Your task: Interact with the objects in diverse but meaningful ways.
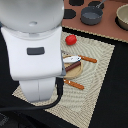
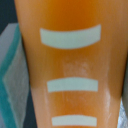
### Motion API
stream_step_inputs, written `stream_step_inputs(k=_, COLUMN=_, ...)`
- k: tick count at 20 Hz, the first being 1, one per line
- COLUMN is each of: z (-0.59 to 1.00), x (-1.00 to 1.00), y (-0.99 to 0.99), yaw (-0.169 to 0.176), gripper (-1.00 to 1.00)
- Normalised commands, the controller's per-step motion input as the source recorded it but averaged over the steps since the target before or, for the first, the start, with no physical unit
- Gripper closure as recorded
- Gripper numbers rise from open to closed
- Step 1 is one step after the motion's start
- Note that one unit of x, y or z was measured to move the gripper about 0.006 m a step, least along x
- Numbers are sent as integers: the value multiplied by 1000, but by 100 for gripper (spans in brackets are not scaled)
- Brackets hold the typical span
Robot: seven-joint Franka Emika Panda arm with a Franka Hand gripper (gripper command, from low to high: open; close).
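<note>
Most of the wrist view is filled by an orange-yellow loaf (image 2: 70,65) w/ pale score marks, very close to the lens, so my read is the arm is at or on the bread, though can't tell whether it's grasping it or has lifted it. Gripper itself isn't visible in either pic: can't tell if it's open or closed; the white arm (image 1: 32,47) blocks the left half of the exterior view and hides the loaf there. Near frame centre a pale flat piece (image 1: 71,59) lies on a round wooden board (image 1: 75,71), a brown sausage (image 1: 73,66) touching it. Tomato (image 1: 71,39) sits upper centre, apart from the board. Two orange-handled utensils: one (image 1: 88,59) just right of the board, one (image 1: 74,84) below it. All rest on a striped beige mat (image 1: 97,80) over a dark counter (image 1: 117,100). Upper right: a grey pot (image 1: 92,16) and part of a tan bowl (image 1: 123,17) on a reddish toy stove (image 1: 107,29) w/ black burners. Next move, prob: carry the loaf toward the board or a pot w/o clipping the tomato. Room beyond isn't visible.
</note>
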Motion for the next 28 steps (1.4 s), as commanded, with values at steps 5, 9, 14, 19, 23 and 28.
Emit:
stream_step_inputs(k=5, z=-123, x=-943, y=585, yaw=0, gripper=100)
stream_step_inputs(k=9, z=-133, x=-944, y=586, yaw=0, gripper=100)
stream_step_inputs(k=14, z=-156, x=-936, y=559, yaw=0, gripper=100)
stream_step_inputs(k=19, z=-220, x=-915, y=494, yaw=0, gripper=100)
stream_step_inputs(k=23, z=-245, x=-916, y=492, yaw=0, gripper=100)
stream_step_inputs(k=28, z=-291, x=-946, y=452, yaw=0, gripper=100)
